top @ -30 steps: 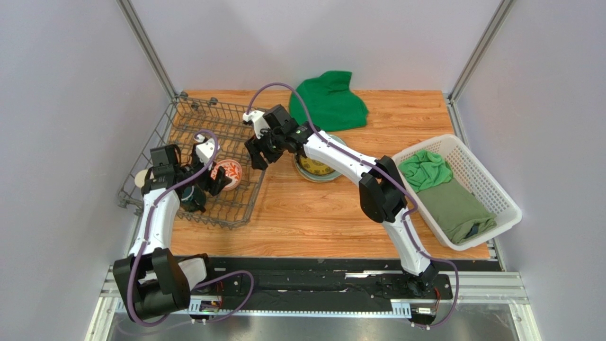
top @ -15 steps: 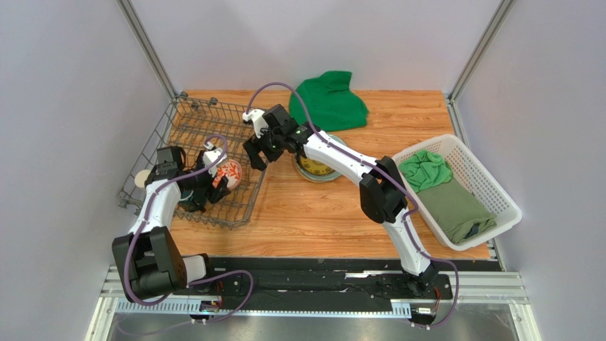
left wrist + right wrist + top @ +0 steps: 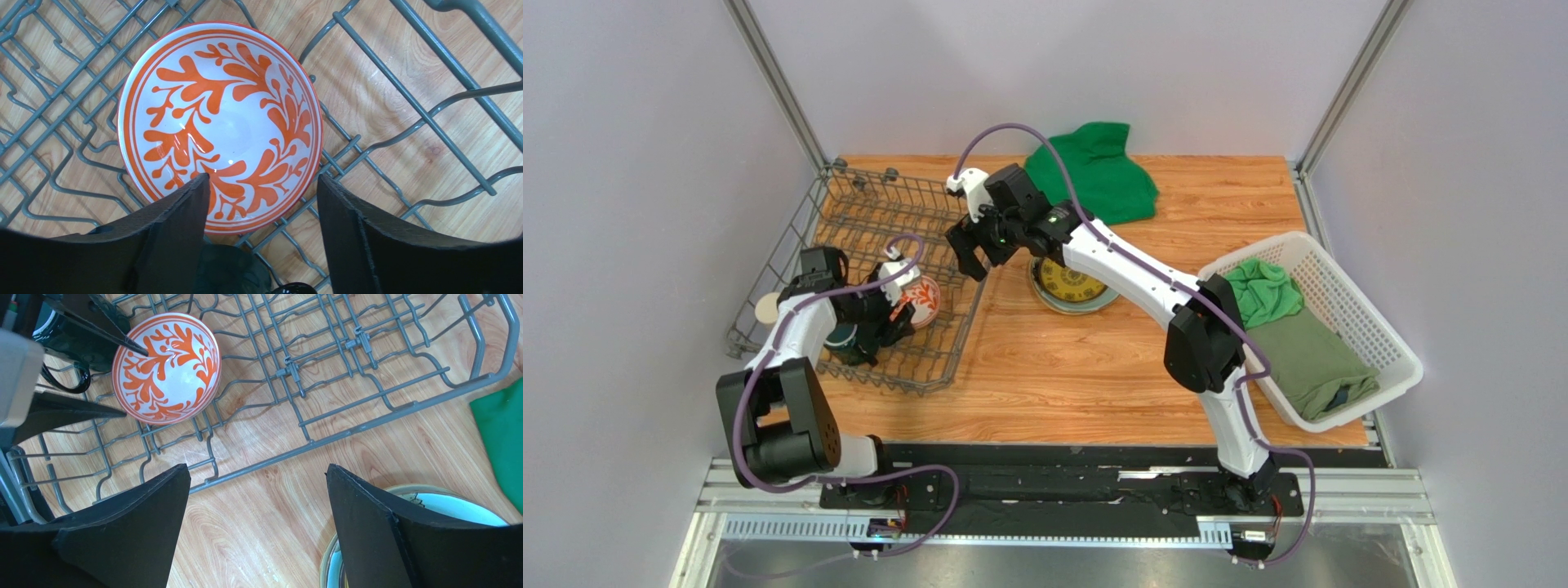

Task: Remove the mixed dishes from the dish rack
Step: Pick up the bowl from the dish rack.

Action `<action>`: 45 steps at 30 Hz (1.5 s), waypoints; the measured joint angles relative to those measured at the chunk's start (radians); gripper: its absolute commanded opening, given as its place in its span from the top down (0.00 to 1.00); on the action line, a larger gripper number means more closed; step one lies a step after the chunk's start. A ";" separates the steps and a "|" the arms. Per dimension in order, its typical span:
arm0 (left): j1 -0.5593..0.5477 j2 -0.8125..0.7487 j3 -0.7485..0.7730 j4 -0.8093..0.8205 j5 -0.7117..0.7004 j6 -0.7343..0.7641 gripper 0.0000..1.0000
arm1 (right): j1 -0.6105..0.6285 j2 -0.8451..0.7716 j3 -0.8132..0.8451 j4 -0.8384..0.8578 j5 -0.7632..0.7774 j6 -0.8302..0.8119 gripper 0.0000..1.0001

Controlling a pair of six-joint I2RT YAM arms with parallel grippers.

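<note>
While left fingers spread over red-and-white bowl, mug mostly hidden; right fingers apart, plate cropped.

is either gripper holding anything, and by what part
Nothing is held. The left gripper is open over the red-and-white bowl; the right gripper is open and empty.

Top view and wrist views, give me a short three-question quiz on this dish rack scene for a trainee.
1. True or false: the bowl sits in the rack.
2. The left gripper is: A open, B shut on the bowl, C out of view.
3. What colour is the cloth in the basket?
Key: 1 true; 2 A; 3 green.
</note>
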 measured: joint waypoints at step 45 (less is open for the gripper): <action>-0.042 0.010 0.051 -0.028 -0.024 0.030 1.00 | -0.021 -0.031 -0.132 -0.038 0.007 -0.023 0.15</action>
